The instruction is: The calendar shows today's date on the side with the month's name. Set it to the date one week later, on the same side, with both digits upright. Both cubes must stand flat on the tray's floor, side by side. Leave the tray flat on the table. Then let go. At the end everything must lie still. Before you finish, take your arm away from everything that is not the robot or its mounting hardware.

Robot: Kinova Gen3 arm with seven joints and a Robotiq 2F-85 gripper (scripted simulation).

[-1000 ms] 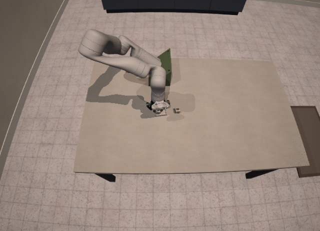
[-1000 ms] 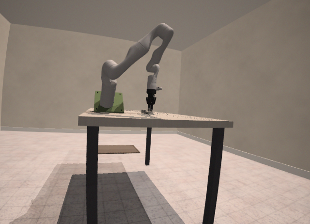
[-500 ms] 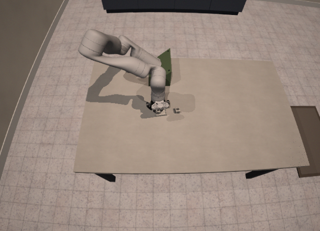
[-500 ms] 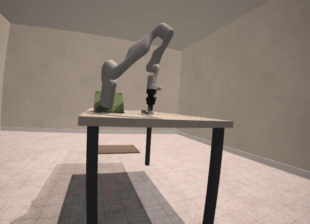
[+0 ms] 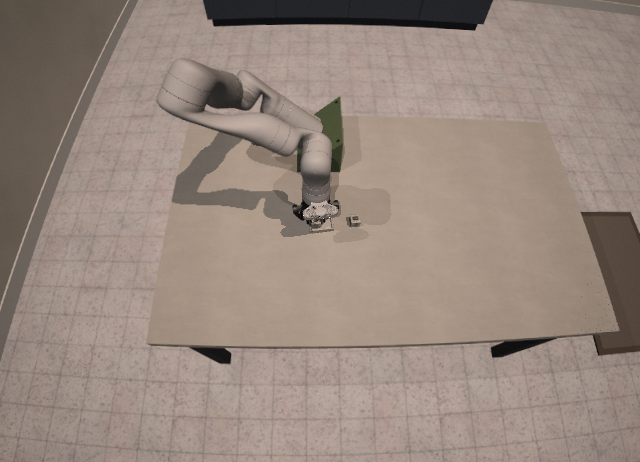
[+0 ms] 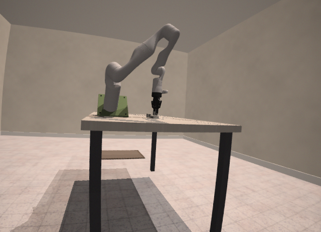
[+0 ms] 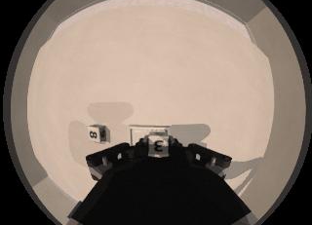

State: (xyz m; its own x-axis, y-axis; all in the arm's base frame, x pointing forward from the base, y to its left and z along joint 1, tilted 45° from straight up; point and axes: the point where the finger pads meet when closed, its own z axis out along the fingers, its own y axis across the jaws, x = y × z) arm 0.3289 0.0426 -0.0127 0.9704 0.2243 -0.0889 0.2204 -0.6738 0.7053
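My gripper [image 5: 316, 220] [image 6: 156, 112] [image 7: 158, 140] points down, its fingers partly closed on a small white cube [image 5: 316, 223] [image 6: 154, 113] [image 7: 158, 147]. This cube shows a dark 3, turned round in the wrist view. It is low at the tray [image 5: 321, 231] [image 6: 155, 117] [image 7: 131, 136], over its left part in the top view; whether it touches the tray's floor cannot be told. The tray looks flat on the table. The other cube [image 5: 354, 220] [image 6: 148, 115] [image 7: 94, 133] stands outside the tray on the table, showing an 8 and a less clear digit. The month's name is not readable.
The table top [image 5: 413, 250] [image 6: 129, 126] carries the tray and the loose cube. The green mounting plate [image 5: 333, 131] [image 6: 121, 105] stands at the arm's base, behind the gripper in the top view. The loose cube is a short way beside the tray.
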